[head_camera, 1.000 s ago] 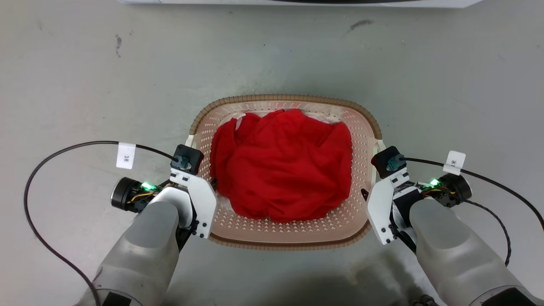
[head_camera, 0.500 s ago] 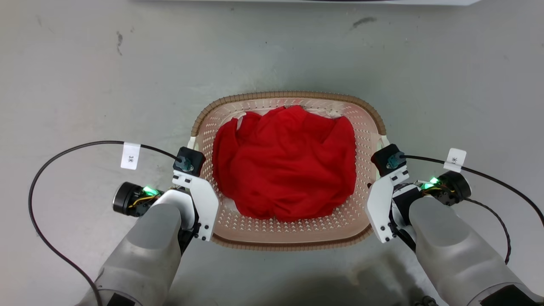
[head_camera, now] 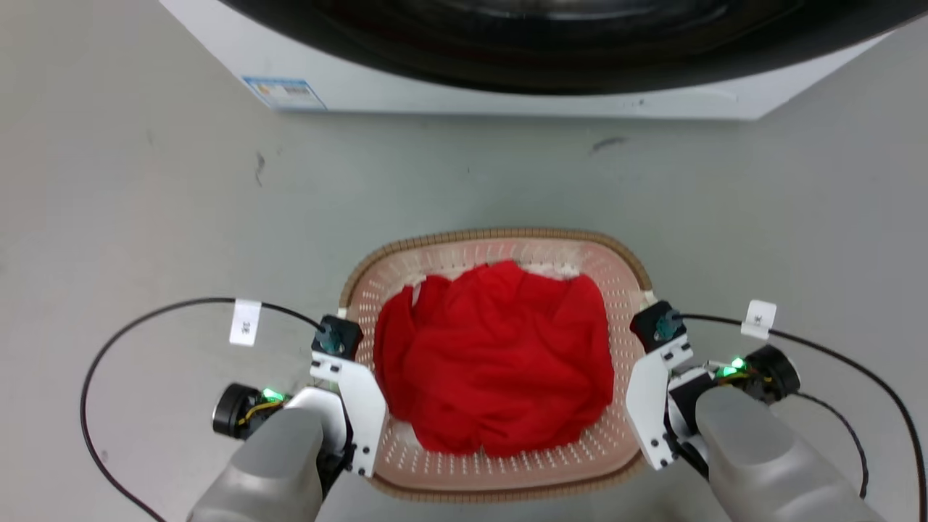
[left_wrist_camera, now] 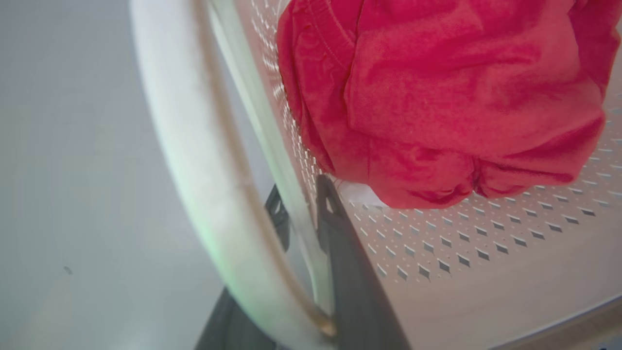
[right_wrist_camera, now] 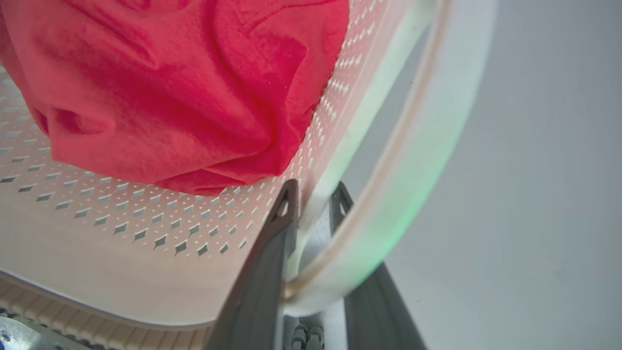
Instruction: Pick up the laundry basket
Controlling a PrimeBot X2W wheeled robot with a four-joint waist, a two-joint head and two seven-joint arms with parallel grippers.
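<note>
The basket was between both claws, near the washer, with a red cloth inside. The left claw was clamped on its left side, one finger inside and one outside. The right claw was clamped on its right side the same way

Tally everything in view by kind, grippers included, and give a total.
basket: 1
red cloth: 1
washer: 1
grippers: 2 (left gripper, right gripper)
Total: 5
</note>
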